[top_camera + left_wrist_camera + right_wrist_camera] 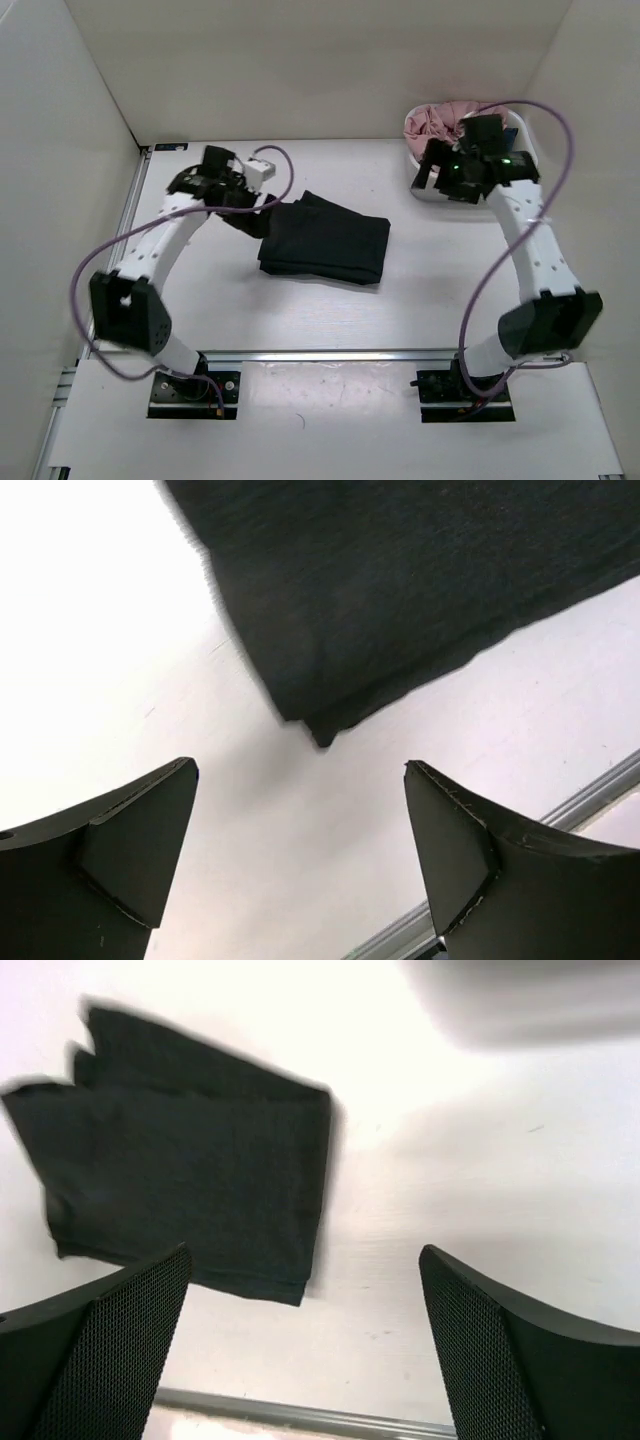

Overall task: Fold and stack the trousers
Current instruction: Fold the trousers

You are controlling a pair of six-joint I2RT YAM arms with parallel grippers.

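The white tabletop (430,290) is boxed in by pale walls (300,60) at left, far and right, with a metal rail (330,355) along its near edge. The folded black trousers (325,240) lie left of centre. A white basket (425,190) holding a pink garment (440,120) stands far right. The left end effector (300,767) and the right end effector (305,1250) are both released and empty.

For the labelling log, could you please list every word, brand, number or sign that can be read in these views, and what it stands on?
None: no text can be read in any view.
The folded trousers are plain black, with no tag showing.
The white basket shows no marking.
The right wrist view is blurred, so small print there could not be read.
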